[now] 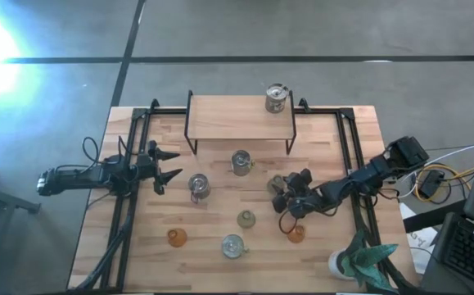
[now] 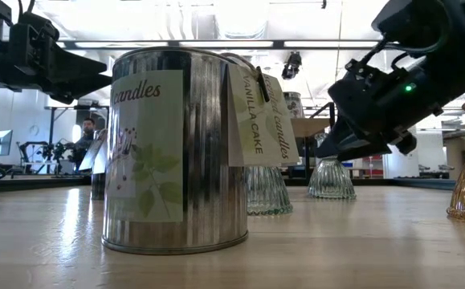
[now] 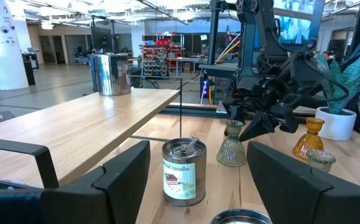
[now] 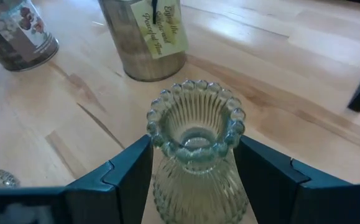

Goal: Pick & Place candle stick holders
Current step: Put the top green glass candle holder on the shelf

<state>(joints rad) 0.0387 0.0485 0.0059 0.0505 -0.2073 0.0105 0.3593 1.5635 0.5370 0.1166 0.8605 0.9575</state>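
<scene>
Near the table's right side, the right gripper [image 4: 195,177] brackets a green holder [image 4: 195,149], not yet pinching it; left gripper [image 1: 171,164] spread.

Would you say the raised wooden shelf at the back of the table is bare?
No, one silvery metal candle tin stands on the raised wooden shelf, near its right end.

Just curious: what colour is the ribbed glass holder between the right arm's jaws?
Pale green holder, best seen in the right wrist view.

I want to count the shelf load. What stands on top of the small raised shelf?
One silvery tin stands on the shelf, near its right end; the remaining board shows bare wood. What lies under the shelf is covered from above.
</scene>
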